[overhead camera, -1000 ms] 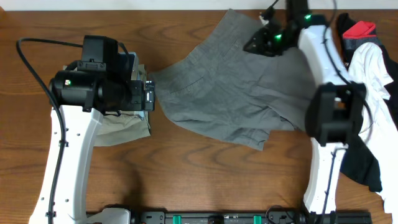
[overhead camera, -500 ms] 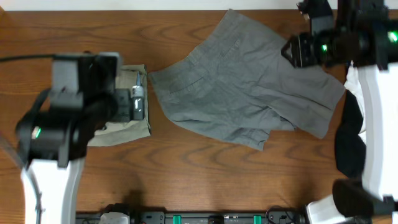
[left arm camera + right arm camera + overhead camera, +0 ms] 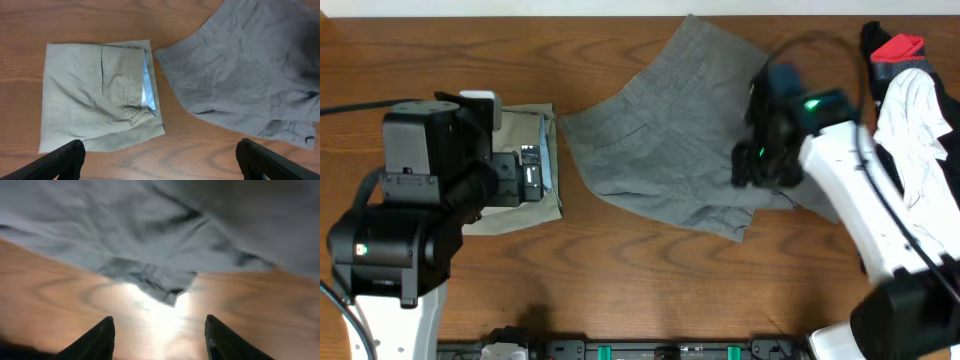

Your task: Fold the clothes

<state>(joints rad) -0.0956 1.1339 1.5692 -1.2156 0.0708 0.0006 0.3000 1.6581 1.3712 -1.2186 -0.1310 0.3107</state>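
1. Right gripper (image 3: 159,320): two dark fingers spread wide with nothing between them. Bare wood with a patch of glare lies under the gap.
2. Just ahead of those fingers, a rumpled hem corner of the mid-grey woven shorts (image 3: 150,235) lies on the brown wooden table (image 3: 640,290). The fingers are not touching the cloth.
3. Left gripper (image 3: 160,147): fingers far apart and empty, raised above the table.
4. Below it are the khaki-tan shorts (image 3: 90,100), folded into a flat near-square. A light blue lining strip (image 3: 146,90) shows along the edge facing the grey shorts.
5. The grey shorts lie spread and unfolded mid-table. One corner is just beside the khaki piece, with a thin line of wood between them.
6. Far right edge: a heap of white, black and red garments (image 3: 910,110), beside the right arm.
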